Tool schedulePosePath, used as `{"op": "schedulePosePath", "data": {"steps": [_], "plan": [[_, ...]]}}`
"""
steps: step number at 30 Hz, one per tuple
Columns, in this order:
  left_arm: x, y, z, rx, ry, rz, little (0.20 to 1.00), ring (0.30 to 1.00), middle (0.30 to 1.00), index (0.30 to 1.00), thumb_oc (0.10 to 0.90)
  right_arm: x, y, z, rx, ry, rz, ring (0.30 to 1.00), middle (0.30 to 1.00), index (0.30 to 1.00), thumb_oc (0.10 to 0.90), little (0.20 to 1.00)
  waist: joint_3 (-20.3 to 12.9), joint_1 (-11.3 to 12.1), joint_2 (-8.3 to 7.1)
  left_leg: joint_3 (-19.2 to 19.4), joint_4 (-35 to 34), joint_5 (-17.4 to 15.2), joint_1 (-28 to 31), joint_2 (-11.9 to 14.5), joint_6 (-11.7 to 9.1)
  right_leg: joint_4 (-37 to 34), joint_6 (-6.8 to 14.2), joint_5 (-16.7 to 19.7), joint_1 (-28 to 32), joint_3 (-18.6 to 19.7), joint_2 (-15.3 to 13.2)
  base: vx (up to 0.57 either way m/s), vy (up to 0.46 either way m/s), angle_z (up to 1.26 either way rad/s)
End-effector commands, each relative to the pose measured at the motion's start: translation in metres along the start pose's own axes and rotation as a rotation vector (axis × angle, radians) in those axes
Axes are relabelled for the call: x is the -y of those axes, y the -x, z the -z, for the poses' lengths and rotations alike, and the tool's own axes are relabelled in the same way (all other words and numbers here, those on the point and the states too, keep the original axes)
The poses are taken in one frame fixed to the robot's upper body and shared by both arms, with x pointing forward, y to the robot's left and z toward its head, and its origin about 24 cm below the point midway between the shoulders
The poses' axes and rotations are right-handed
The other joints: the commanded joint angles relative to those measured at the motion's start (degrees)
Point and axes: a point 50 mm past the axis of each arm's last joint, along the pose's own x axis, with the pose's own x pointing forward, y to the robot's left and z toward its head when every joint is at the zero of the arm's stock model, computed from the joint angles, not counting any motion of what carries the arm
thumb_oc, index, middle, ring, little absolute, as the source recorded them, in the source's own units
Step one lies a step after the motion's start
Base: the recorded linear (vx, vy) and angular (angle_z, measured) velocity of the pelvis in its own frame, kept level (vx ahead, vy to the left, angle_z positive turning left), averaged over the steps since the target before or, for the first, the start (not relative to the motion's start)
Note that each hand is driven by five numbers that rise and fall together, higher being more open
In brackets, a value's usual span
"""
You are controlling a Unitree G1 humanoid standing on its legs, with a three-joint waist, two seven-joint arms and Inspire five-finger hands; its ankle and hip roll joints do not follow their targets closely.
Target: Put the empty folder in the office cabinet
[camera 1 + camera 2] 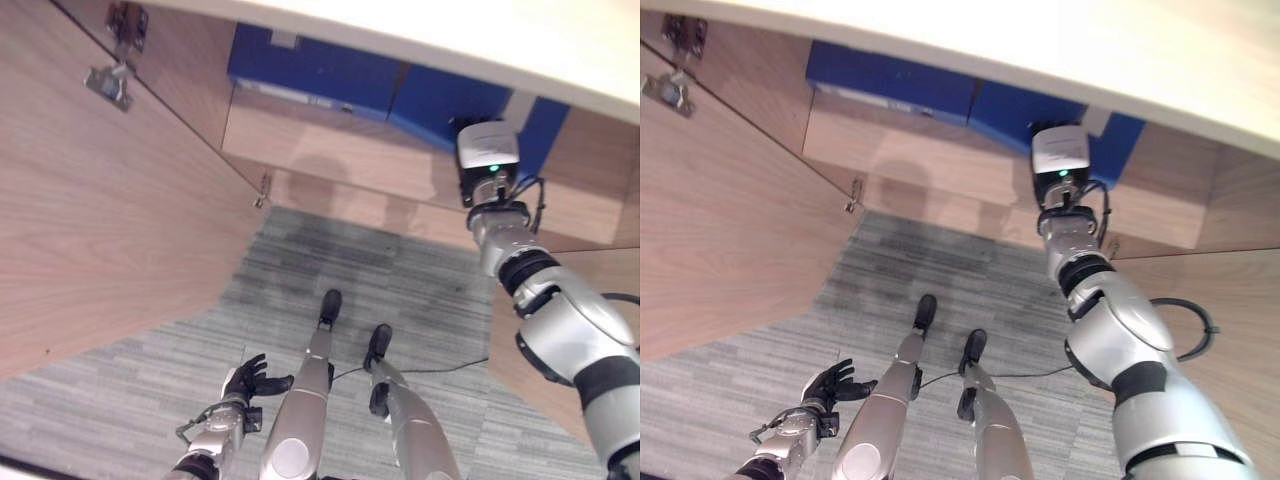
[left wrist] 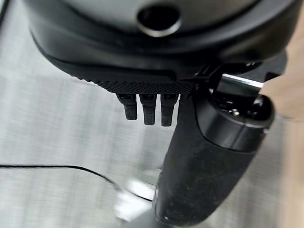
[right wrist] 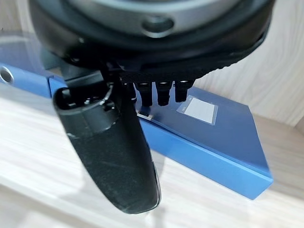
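Two blue folders [image 3: 223, 147] lie on the cabinet shelf [image 1: 330, 150]; both hands [image 3: 161, 92] [image 1: 250, 380] open.

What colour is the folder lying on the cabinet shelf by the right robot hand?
Blue, with a pale label on its cover. The folder shows best in the right wrist view.

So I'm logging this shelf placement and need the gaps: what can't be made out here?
- Right hand's fingers: the back of the hand hides them in both eye views.
- Blue folder: the hand covers where the fingers meet it in the right wrist view, so contact is unclear.
- Second blue folder: the cabinet top edge cuts it off.
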Motion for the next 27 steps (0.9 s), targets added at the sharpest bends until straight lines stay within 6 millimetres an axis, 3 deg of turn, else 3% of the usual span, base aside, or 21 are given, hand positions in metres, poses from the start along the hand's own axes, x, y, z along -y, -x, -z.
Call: {"op": "schedulePosePath", "data": {"steps": [1,7,8,10,11,13,16,17,24,26,27], "plan": [[-0.020,0.012,0.036,-0.084,-0.060,-0.048,0.900,0.900,0.900,0.900,0.800,0.031,-0.015,0.055,-0.077,0.299,0.124,0.900,0.900,0.900,0.800,0.900,0.2,1.7,-1.54,-0.1,1.7,-3.0,-0.9,-3.0,2.3,-10.7,4.0,2.4,6.5,0.2,-1.7,0.01,0.008,0.07],[-0.029,0.016,0.048,-0.114,-0.058,-0.070,0.900,0.900,0.900,0.900,0.800,0.045,-0.019,0.085,-0.080,0.526,0.094,0.900,0.900,0.900,0.800,0.900,0.0,2.1,-1.68,-0.5,0.8,-2.8,-1.5,-3.5,2.2,-11.1,4.2,2.6,5.8,0.2,-1.9,0.02,-0.002,0.07],[-0.029,0.017,0.048,-0.111,-0.052,-0.073,0.900,0.900,0.900,0.900,0.800,0.048,-0.019,0.099,-0.135,0.482,0.086,0.900,0.900,0.900,0.800,0.900,0.0,1.9,-1.77,-0.5,0.6,-2.7,-1.6,-3.6,2.2,-11.2,4.2,2.8,5.6,0.1,-1.9,0.01,0.001,0.05],[-0.029,0.017,0.049,-0.107,-0.048,-0.075,0.900,0.900,0.900,0.900,0.800,0.054,-0.020,0.108,-0.182,0.399,0.099,0.900,0.900,0.900,0.800,0.900,0.0,1.9,-1.80,-0.4,0.3,-2.6,-1.6,-3.6,2.2,-11.4,4.3,3.0,5.5,0.1,-1.9,0.00,0.000,0.00],[-0.030,0.019,0.051,-0.109,-0.049,-0.076,0.900,0.900,0.900,0.900,0.800,0.061,-0.022,0.112,-0.231,0.242,0.127,0.900,0.900,0.900,0.800,0.900,0.1,1.8,-1.71,-0.4,0.2,-2.4,-1.7,-3.6,2.2,-11.4,4.3,3.1,5.2,0.2,-1.9,0.00,0.000,0.00],[-0.031,0.020,0.053,-0.113,-0.046,-0.079,0.900,0.900,0.900,0.900,0.800,0.066,-0.023,0.114,-0.253,0.149,0.146,0.900,0.900,0.900,0.800,0.900,0.1,1.8,-1.71,-0.4,0.0,-2.4,-1.6,-3.6,2.1,-11.4,4.4,3.2,5.1,0.3,-1.9,0.00,0.000,0.00],[-0.037,0.020,0.054,-0.122,-0.044,-0.099,0.900,0.900,0.900,0.900,0.800,0.081,-0.031,0.109,-0.264,-0.135,0.183,0.900,0.900,0.900,0.800,0.900,0.2,1.3,-1.80,-0.3,-0.4,-2.3,-1.4,-3.5,2.1,-11.5,4.5,3.5,4.9,0.5,-1.9,0.00,0.006,-0.01],[-0.042,0.019,0.054,-0.130,-0.056,-0.115,0.900,0.900,0.900,0.900,0.800,0.096,-0.037,0.102,-0.255,-0.303,0.215,0.900,0.900,0.900,0.800,0.900,0.2,1.2,-1.83,-0.2,-0.5,-2.3,-1.4,-3.4,2.0,-11.5,4.5,3.6,4.7,0.6,-1.9,0.00,0.019,-0.05],[-0.056,0.018,0.049,-0.128,-0.086,-0.152,0.900,0.900,0.900,0.900,0.800,0.131,-0.047,0.103,-0.262,-0.395,0.289,0.900,0.900,0.900,0.800,0.900,0.2,0.9,-1.86,-0.1,-1.0,-2.2,-1.1,-3.4,2.0,-11.7,4.5,3.8,4.6,1.0,-1.9,0.00,0.005,-0.01],[-0.060,0.017,0.047,-0.134,-0.087,-0.172,0.900,0.900,0.900,0.900,0.800,0.138,-0.050,0.087,-0.227,-0.562,0.305,0.900,0.900,0.900,0.800,0.900,0.1,0.5,-2.16,0.1,-1.4,-2.2,-0.6,-3.3,1.9,-11.8,4.4,3.9,4.7,1.4,-1.7,0.00,0.000,0.00],[-0.060,0.017,0.047,-0.134,-0.087,-0.172,0.900,0.900,0.900,0.900,0.800,0.138,-0.050,0.087,-0.227,-0.562,0.305,0.900,0.900,0.900,0.800,0.900,0.1,0.5,-2.16,0.1,-1.4,-2.2,-0.6,-3.3,1.9,-11.8,4.4,3.9,4.7,1.4,-1.7,0.00,0.000,0.00]]}}
